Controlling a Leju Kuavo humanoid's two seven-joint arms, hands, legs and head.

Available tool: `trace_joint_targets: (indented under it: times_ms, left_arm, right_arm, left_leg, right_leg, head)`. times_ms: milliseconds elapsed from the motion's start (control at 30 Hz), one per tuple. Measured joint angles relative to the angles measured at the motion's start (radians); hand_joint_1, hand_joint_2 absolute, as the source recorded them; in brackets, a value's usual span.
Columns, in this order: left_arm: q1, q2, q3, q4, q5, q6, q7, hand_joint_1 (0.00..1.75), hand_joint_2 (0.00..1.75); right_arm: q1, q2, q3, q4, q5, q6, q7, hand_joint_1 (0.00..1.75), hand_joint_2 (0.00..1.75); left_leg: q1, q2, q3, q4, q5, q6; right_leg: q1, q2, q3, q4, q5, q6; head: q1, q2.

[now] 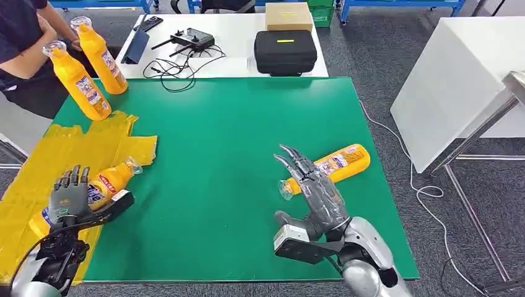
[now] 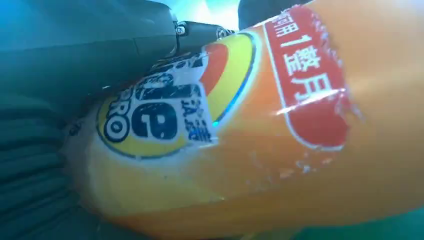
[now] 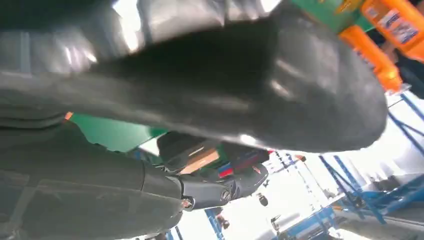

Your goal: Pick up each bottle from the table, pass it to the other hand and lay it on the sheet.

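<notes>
An orange bottle (image 1: pixel 110 180) lies on the yellow sheet (image 1: pixel 37 158) at the green table's (image 1: pixel 235 130) left side, cap pointing to the far right. My left hand (image 1: pixel 69 197) grips its body, fingers over it and thumb beneath; up close its label (image 2: pixel 165 115) rests against the palm. A second orange bottle (image 1: pixel 337 164) lies on the green surface at the right, cap to the left. My right hand (image 1: pixel 312 189) hovers by its cap end, fingers spread and holding nothing; its thumb (image 3: pixel 280 95) looms large in the right wrist view.
At the table's far left corner two upright orange bottles (image 1: pixel 83 83) (image 1: pixel 102 55) stand by a person. Behind stands a white table with a black case (image 1: pixel 285 52), a cardboard box (image 1: pixel 288 16), a controller and cables. A white block (image 1: pixel 455 80) stands to the right.
</notes>
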Motion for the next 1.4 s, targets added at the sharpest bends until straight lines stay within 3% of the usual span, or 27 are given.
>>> trace_joint_targets:
  times_ms: [167,367,500,667,700,833,1000,1400]
  left_arm:
    - [0.012,0.001,0.013,0.005,0.066,0.032,-0.114,0.00,0.00]
    - [0.019,-0.010,0.101,-0.004,0.258,0.109,-0.415,0.00,0.00]
    - [0.033,-0.040,0.150,-0.045,0.470,0.148,-0.626,0.00,0.00]
    - [0.091,-0.067,0.038,-0.281,1.022,0.166,-0.663,0.00,0.00]
    - [0.106,-0.068,0.011,-0.342,1.110,0.161,-0.665,0.00,0.00]
    - [0.163,-0.069,-0.063,-0.581,1.343,0.080,-0.668,0.00,0.00]
    - [0.205,-0.093,-0.059,-0.812,1.451,-0.077,-0.669,0.00,0.00]
    - [0.241,-0.133,-0.051,-0.991,1.457,-0.076,-0.668,0.00,0.00]
  right_arm:
    - [-0.002,-0.117,-0.061,0.003,-0.019,0.055,-0.041,0.00,0.00]
    - [-0.003,-0.283,-0.215,0.019,-0.068,0.144,-0.053,0.00,0.00]
    - [-0.006,-0.268,-0.297,0.042,-0.001,0.151,-0.041,0.00,0.00]
    - [-0.047,-0.186,-0.363,0.119,0.109,0.131,-0.035,0.00,0.00]
    - [-0.062,-0.179,-0.370,0.138,0.125,0.129,-0.035,0.00,1.75]
    - [-0.127,-0.172,-0.394,0.222,0.190,0.126,-0.044,0.00,1.75]
    - [-0.236,-0.195,-0.403,0.378,0.304,0.141,-0.084,0.00,1.75]
    - [-0.368,-0.251,-0.297,0.712,0.417,0.166,-0.263,0.00,1.75]
  left_leg:
    - [-0.002,0.000,0.000,0.000,0.001,0.002]
    - [-0.007,0.000,0.000,0.001,0.000,0.004]
    - [-0.006,0.000,-0.003,0.001,0.001,0.005]
    - [-0.004,0.005,-0.007,0.002,0.001,0.005]
    - [-0.004,0.005,-0.007,0.002,0.001,0.005]
    - [-0.004,0.006,-0.010,0.002,0.001,0.005]
    - [-0.005,0.005,-0.012,0.002,0.001,0.005]
    - [-0.004,0.005,-0.013,0.002,0.001,0.006]
  right_leg:
    - [-0.002,-0.001,0.000,0.000,0.000,0.001]
    - [-0.007,-0.001,-0.001,0.000,0.000,0.002]
    - [-0.005,-0.001,-0.006,0.000,0.001,0.002]
    - [-0.004,0.003,-0.011,0.000,0.003,0.003]
    - [-0.004,0.004,-0.012,0.000,0.003,0.003]
    - [-0.004,0.004,-0.014,0.000,0.002,0.003]
    - [-0.004,0.004,-0.016,0.000,0.002,0.003]
    - [-0.004,0.003,-0.016,0.000,0.002,0.003]
  head:
    - [0.000,0.000]
    - [0.000,0.000]
    - [0.000,0.000]
    - [0.000,0.000]
    - [0.000,0.000]
    - [0.000,0.000]
    - [0.001,0.000]
    - [0.001,0.000]
